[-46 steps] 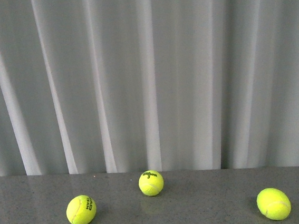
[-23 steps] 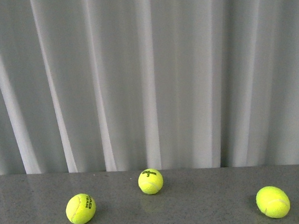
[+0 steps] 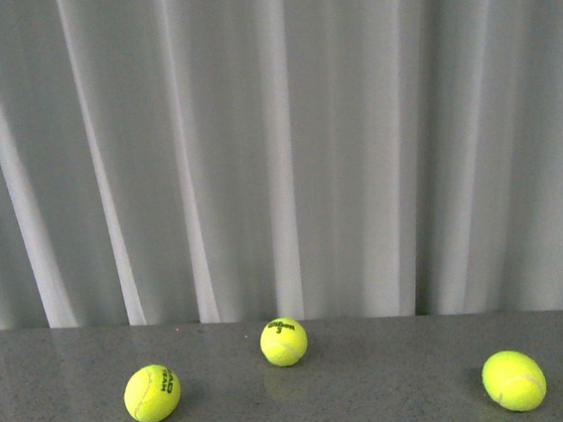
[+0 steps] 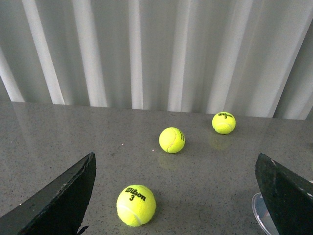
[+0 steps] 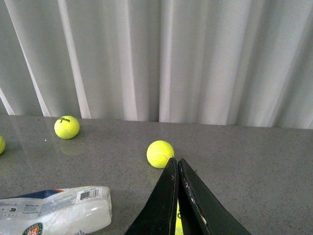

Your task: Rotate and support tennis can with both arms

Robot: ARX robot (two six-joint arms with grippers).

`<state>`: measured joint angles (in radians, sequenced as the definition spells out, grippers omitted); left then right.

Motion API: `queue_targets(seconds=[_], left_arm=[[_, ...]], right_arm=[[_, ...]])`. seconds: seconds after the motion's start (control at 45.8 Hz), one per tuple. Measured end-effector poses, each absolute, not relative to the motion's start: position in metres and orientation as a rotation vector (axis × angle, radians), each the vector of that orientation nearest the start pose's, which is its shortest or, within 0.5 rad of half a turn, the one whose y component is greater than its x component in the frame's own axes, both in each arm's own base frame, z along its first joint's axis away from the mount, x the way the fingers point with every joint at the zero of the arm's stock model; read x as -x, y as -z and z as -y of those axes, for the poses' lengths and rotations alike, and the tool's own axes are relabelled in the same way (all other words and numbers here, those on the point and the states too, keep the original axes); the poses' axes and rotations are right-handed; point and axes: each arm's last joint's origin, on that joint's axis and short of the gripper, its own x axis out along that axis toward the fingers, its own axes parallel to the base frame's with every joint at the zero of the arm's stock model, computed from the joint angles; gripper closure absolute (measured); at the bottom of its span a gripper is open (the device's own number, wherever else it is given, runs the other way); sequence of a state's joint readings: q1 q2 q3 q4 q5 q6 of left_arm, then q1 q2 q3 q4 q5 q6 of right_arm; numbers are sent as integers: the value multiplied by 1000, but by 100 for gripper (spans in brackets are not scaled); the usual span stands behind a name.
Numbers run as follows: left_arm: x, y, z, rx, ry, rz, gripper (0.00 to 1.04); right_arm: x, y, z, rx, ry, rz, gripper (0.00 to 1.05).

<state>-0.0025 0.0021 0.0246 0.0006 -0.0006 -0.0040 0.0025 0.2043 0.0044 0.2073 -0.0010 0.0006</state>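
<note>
The tennis can (image 5: pixel 54 210) lies on its side on the grey table in the right wrist view, its white and blue label and a barcode showing. My right gripper (image 5: pixel 176 161) is shut, its black fingers pressed together beside the can and apart from it. A sliver of yellow-green shows behind them. My left gripper (image 4: pixel 173 196) is open wide, with a tennis ball (image 4: pixel 136 204) on the table between its fingers (image 4: pixel 58 200). A clear round rim (image 4: pixel 259 215) peeks out by the other finger. Neither the can nor the arms appear in the front view.
Three tennis balls (image 3: pixel 152 394), (image 3: pixel 283 341), (image 3: pixel 514 380) lie on the grey table (image 3: pixel 380 401) before a white curtain (image 3: pixel 275 142). The left wrist view shows two further balls (image 4: pixel 171 140), (image 4: pixel 223 122). The right wrist view shows balls (image 5: pixel 160 153), (image 5: pixel 67 127).
In the front view the three balls sit slightly higher in the picture than a second ago. Nothing else differs.
</note>
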Motion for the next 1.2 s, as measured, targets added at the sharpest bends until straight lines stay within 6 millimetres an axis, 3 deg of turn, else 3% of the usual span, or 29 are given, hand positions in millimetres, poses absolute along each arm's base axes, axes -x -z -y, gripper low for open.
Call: queue_targets(seconds=[0.415, 0.589, 0.698, 0.982, 1.2], left_arm=[[-96, -172, 0, 4, 2, 24, 7], [-96, -172, 0, 4, 2, 24, 7], [-96, -172, 0, 4, 2, 24, 7], [-96, -172, 0, 4, 2, 24, 7], [-96, -172, 0, 4, 2, 24, 7]], right_arm=[[-98, -165, 0, 1, -5, 1, 101], [-98, -165, 0, 1, -5, 1, 76], [-98, -165, 0, 1, -5, 1, 51], [-98, -165, 0, 0, -4, 1, 6], [-98, -165, 0, 0, -5, 2, 7]])
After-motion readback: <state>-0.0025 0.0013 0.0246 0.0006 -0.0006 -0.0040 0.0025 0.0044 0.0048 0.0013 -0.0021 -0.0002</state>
